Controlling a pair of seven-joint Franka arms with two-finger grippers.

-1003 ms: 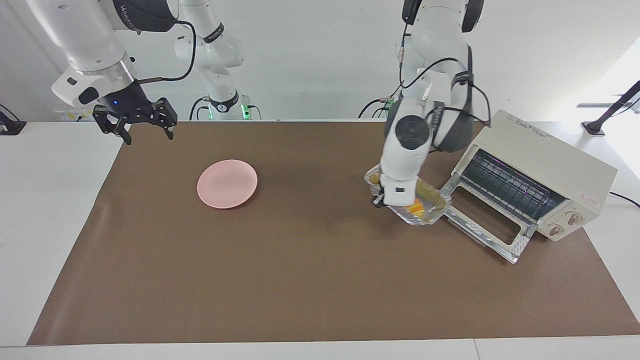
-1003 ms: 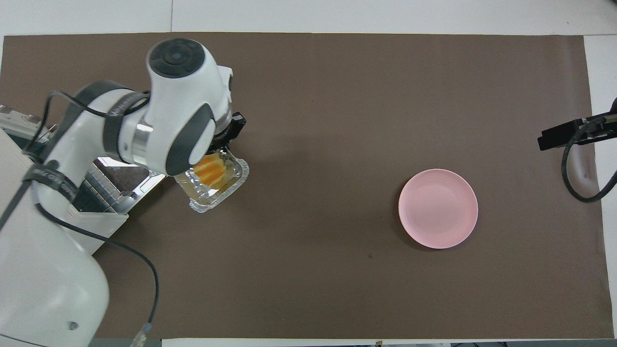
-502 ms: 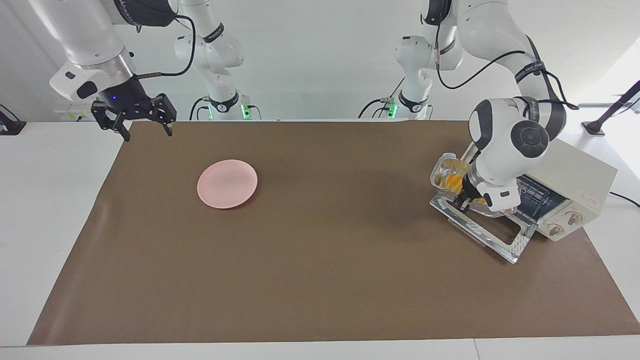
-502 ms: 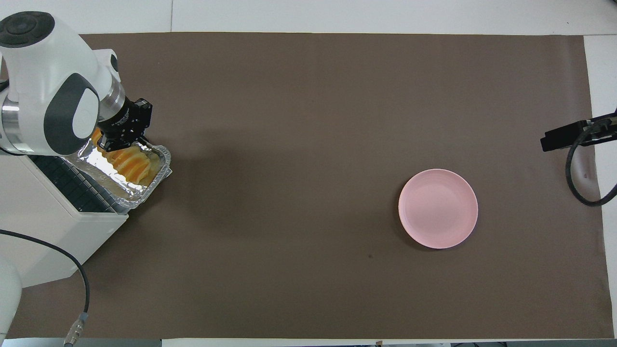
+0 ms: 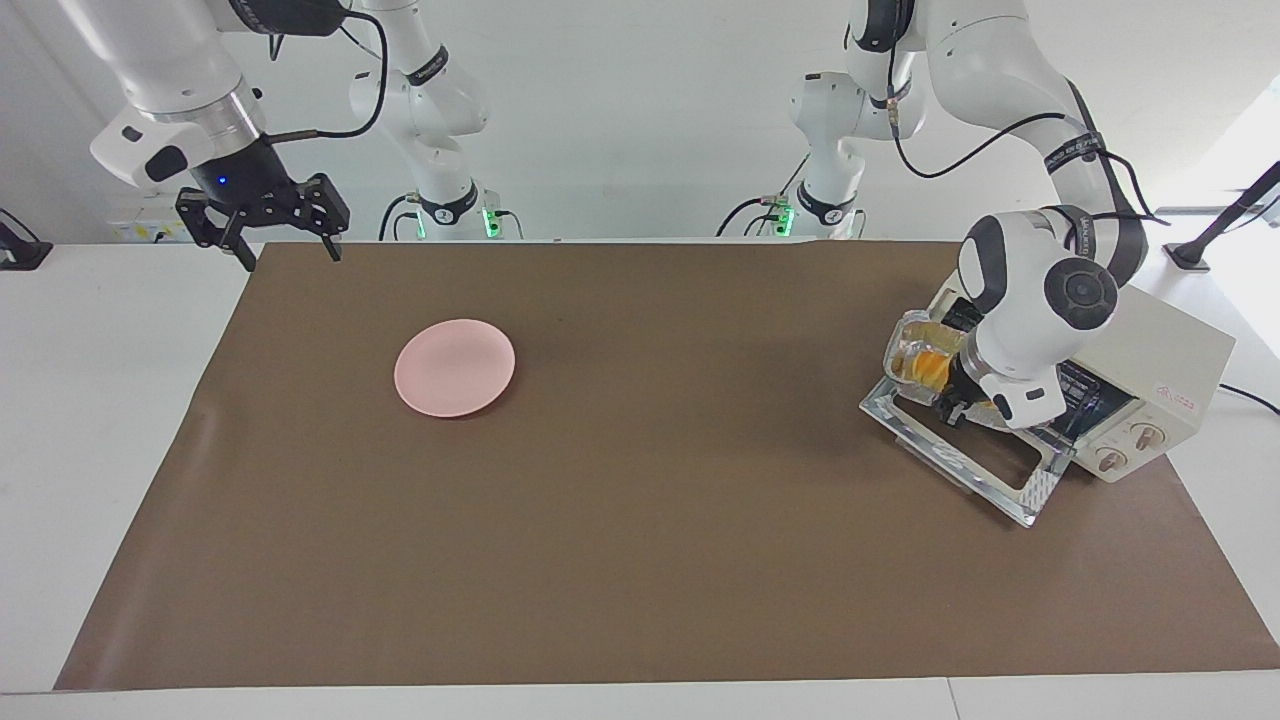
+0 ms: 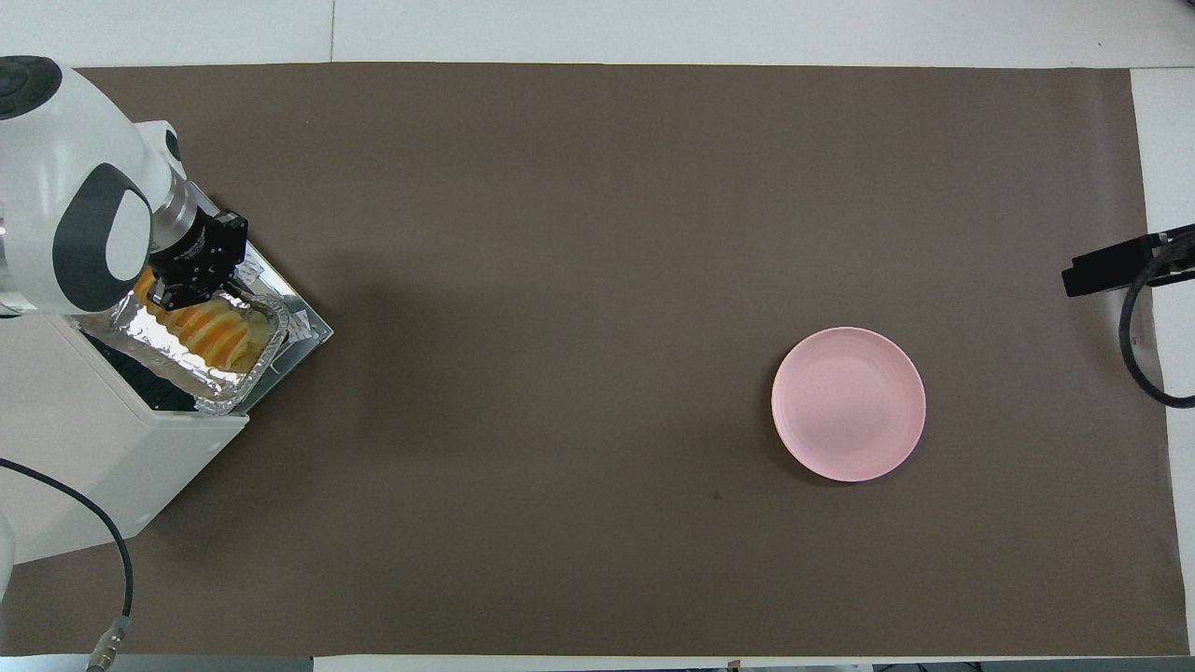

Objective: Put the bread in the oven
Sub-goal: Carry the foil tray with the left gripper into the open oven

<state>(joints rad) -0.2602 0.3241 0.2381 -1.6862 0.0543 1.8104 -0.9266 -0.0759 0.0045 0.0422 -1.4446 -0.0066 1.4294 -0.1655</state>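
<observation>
The yellow-orange ridged bread [image 5: 927, 366] [image 6: 211, 327] lies in a crinkled silver foil tray [image 5: 902, 343] [image 6: 177, 358]. My left gripper [image 5: 955, 402] [image 6: 183, 283] is shut on the tray's rim and holds it above the dropped glass door [image 5: 965, 466] [image 6: 303, 319], at the mouth of the cream-white oven [image 5: 1160, 352] [image 6: 103, 448]. Part of the tray sits over the dark wire rack. The left wrist hides the oven's opening in the facing view. My right gripper [image 5: 264, 237] waits open in the air over the mat's corner at the right arm's end.
A round pink plate [image 5: 455, 367] [image 6: 849, 403] lies on the brown mat toward the right arm's end. The oven stands at an angle on the mat's corner at the left arm's end, with two knobs [image 5: 1130, 447] on its front. A cable [image 6: 103, 560] trails beside the oven.
My left gripper has carried the foil tray and bread from the mat beside the door to over the door, then a little deeper toward the oven's mouth. The right gripper has risen slightly.
</observation>
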